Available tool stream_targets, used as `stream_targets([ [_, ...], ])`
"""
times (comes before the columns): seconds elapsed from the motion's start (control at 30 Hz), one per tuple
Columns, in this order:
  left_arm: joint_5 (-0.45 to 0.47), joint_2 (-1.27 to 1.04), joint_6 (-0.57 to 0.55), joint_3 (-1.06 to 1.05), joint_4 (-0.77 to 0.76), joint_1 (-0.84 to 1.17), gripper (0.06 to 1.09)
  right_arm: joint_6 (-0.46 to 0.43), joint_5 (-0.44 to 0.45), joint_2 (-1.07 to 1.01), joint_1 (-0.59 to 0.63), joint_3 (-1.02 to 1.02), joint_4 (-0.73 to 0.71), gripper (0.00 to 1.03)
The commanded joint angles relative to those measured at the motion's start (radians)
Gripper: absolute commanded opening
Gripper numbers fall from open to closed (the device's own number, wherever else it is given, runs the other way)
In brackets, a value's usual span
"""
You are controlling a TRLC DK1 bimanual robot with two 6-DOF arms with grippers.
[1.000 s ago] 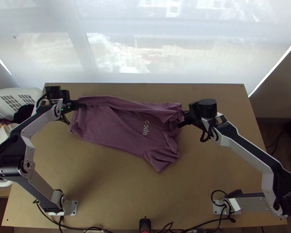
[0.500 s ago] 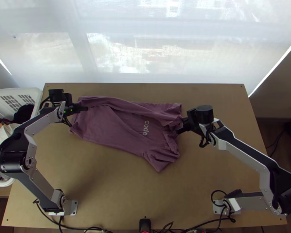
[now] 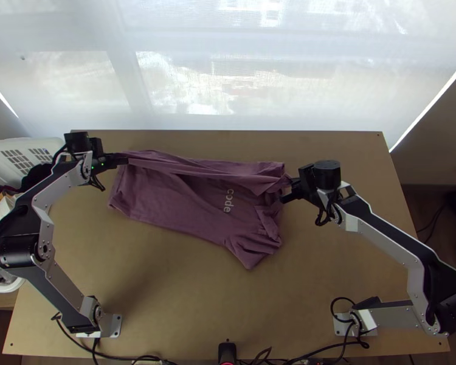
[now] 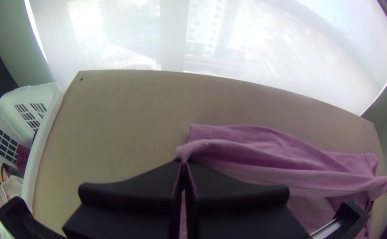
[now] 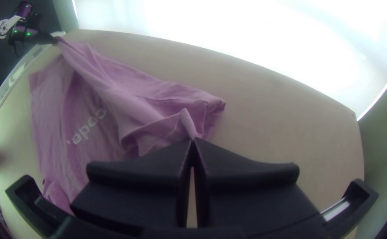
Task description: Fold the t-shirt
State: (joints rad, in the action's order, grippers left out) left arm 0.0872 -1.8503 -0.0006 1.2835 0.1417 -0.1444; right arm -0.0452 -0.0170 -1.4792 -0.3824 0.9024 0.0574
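The mauve t-shirt lies lengthwise across the table's far half, its far long side folded partly over the front with the lettering. At its left end in the top view is my left gripper; my right gripper is at the sleeve end. In the left wrist view, my left gripper is shut on a corner of the shirt, with cloth stretching off toward the other arm. My right gripper is shut on a pinched peak of the shirt in the right wrist view, beside the collar area.
A white basket holding clothes stands off the table's left edge, close to my left arm. Bare tabletop lies between the two arm bases. A small black device and cables are at the near edge. A translucent blind hangs beyond the far edge.
My left gripper dipped nearer and then moved back and slightly left, drawing the folded edge straighter. My right gripper shifted a little left, then back right. The near part of the shirt has kept still.
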Motion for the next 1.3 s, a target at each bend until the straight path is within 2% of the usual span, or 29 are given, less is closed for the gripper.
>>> stream_targets([
  [0.0,0.000,0.000,-0.002,0.020,0.021,-0.004,0.09,0.005,0.000,0.000,0.011,0.024,-0.004,0.02],
  [0.23,0.000,0.007,0.002,-0.024,0.024,0.014,0.09,0.007,0.000,0.007,0.010,0.010,-0.004,0.02],
  [0.27,0.002,0.008,0.002,-0.029,0.024,0.019,0.15,0.005,0.000,0.007,0.008,0.009,-0.002,0.05],
  [0.37,0.083,0.008,-0.001,-0.010,0.116,0.029,0.50,0.005,0.000,0.007,0.004,0.004,-0.004,0.32],
  [0.4,0.098,0.010,-0.001,-0.001,0.154,0.035,0.59,0.007,0.000,0.007,0.004,0.006,-0.002,0.41],
  [0.47,0.120,0.023,-0.004,0.005,0.214,0.045,0.72,0.015,0.000,0.007,0.004,0.009,-0.004,0.59],
  [0.53,0.134,0.042,-0.012,0.004,0.249,0.049,0.81,0.028,0.002,0.007,0.004,0.010,-0.002,0.82],
  [0.57,0.135,0.053,-0.013,0.004,0.262,0.049,0.85,0.030,0.002,0.005,0.004,0.010,-0.001,0.90],
  [0.63,0.143,0.077,-0.015,0.004,0.295,0.049,0.95,0.031,0.002,0.008,0.002,0.010,0.002,0.93],
  [0.7,0.148,0.108,-0.013,0.002,0.341,0.046,0.98,0.036,0.002,0.017,0.002,0.012,0.009,0.97],
  [0.87,0.151,0.214,0.033,-0.013,0.521,0.006,1.00,0.056,0.005,0.068,0.002,0.035,0.059,0.97],
  [0.97,0.152,0.276,0.067,-0.065,0.575,-0.030,1.00,0.059,0.006,0.100,0.002,0.041,0.079,0.97],
  [1.27,0.151,0.396,0.117,-0.236,0.634,-0.050,1.02,0.080,0.006,0.172,0.005,0.041,0.131,0.97],
])
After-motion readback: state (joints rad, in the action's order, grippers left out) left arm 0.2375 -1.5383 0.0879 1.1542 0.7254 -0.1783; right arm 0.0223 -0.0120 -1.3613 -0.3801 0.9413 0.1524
